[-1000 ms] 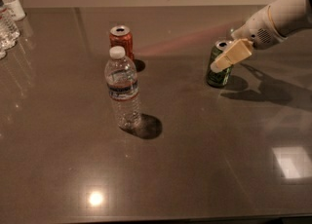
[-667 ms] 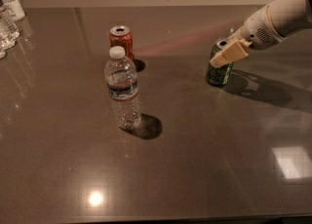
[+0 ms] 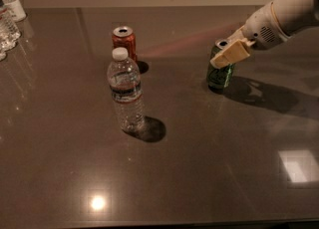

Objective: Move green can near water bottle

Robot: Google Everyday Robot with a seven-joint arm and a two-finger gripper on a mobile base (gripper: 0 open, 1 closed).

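Now gripper [image 3: 223, 57] fingers [image 3: 232, 53] clamped on green can [image 3: 220, 75], shifted slightly left twd water bottle [image 3: 125, 93].

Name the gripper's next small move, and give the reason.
Probably carry the green can toward the water bottle, leftward in the view. The gripper is at the can's upper part, and the can stands well apart from the bottle, with bare table between them.
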